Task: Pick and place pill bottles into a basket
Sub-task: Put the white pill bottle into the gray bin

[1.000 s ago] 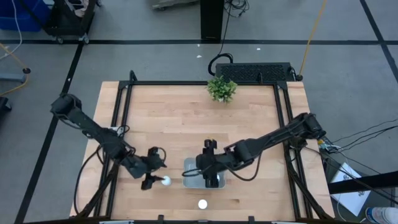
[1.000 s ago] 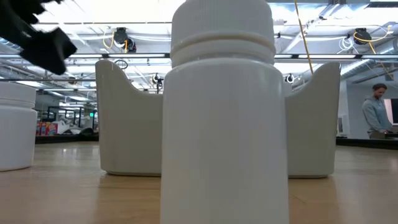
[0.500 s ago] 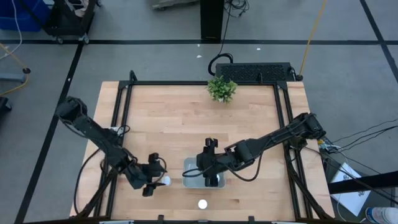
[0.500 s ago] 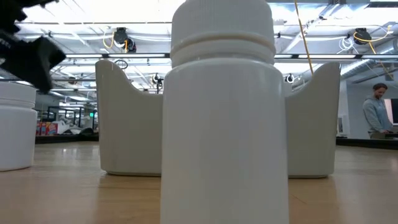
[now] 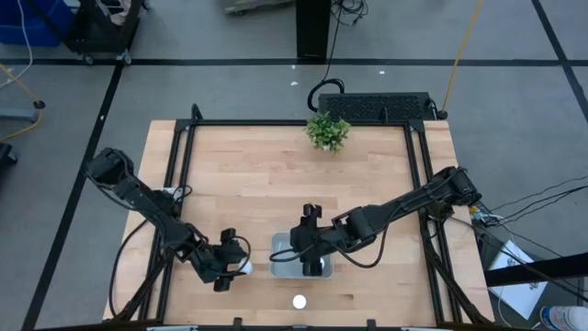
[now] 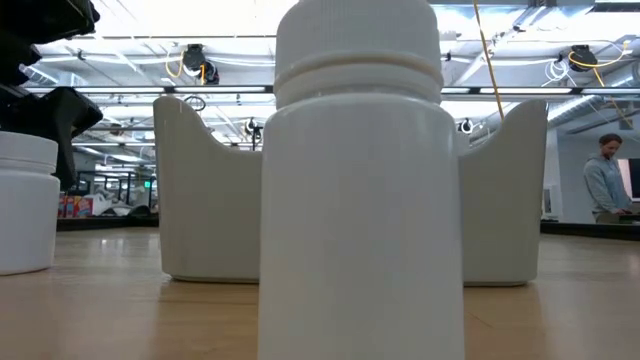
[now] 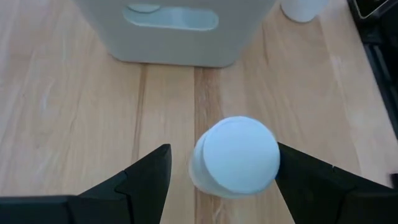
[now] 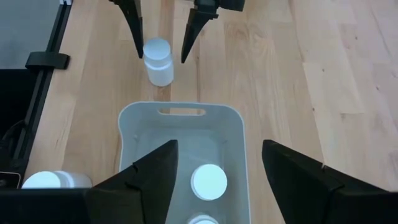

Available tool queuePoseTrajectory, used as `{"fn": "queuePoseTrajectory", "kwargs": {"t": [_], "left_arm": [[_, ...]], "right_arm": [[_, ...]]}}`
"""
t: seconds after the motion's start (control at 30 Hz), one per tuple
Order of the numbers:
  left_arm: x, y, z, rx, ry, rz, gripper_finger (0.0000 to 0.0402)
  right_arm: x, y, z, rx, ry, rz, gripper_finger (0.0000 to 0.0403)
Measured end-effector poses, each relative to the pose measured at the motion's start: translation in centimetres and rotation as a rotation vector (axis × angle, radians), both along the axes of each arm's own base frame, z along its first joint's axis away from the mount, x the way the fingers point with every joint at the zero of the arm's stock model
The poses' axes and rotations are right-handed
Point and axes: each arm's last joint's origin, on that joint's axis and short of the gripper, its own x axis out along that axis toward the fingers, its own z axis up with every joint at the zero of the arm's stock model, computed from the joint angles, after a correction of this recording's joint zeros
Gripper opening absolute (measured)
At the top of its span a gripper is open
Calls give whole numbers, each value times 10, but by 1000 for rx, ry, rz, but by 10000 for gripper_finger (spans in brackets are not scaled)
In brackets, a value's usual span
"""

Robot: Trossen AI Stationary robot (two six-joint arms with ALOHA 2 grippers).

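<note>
A white pill bottle stands upright on its base on the wooden table, left of the basket. My left gripper is open, one finger on each side of the bottle; the right wrist view shows gaps on both sides. My right gripper is open and empty above the basket, which holds two bottles. Another bottle stands near the table's near edge and fills the low view.
A small green plant stands at the table's far edge. Black frame rails run along the table's left and right sides. In the low view a person stands in the room far behind the table.
My left gripper has gone down and a little toward the table's near edge, coming around the bottle left of the basket. The bottle has stayed where it was.
</note>
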Motion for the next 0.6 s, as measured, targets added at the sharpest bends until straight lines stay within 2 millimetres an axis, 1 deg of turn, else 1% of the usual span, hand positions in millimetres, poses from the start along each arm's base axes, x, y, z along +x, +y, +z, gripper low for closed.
{"fn": "queuePoseTrajectory", "kwargs": {"t": [0.17, 0.23, 0.3, 0.5, 0.53, 0.6], "left_arm": [[1, 0, 1, 1, -14, 8, 272], [1, 0, 1, -8, -9, 1, 263], [0, 0, 1, -9, -5, -2, 245], [2, -2, 3, -24, -22, -17, 172], [2, -1, 3, -23, -24, -15, 165], [3, -1, 3, -19, -28, -17, 165]], "right_arm": [[0, 0, 0, 1, -2, 0, 224], [0, 0, 0, 1, -3, 0, 223], [0, 0, 0, 2, -3, 0, 221], [0, 0, 0, 2, -3, 0, 221], [0, 0, 0, 2, -3, 0, 221], [0, 0, 0, 2, -3, 0, 221]]}}
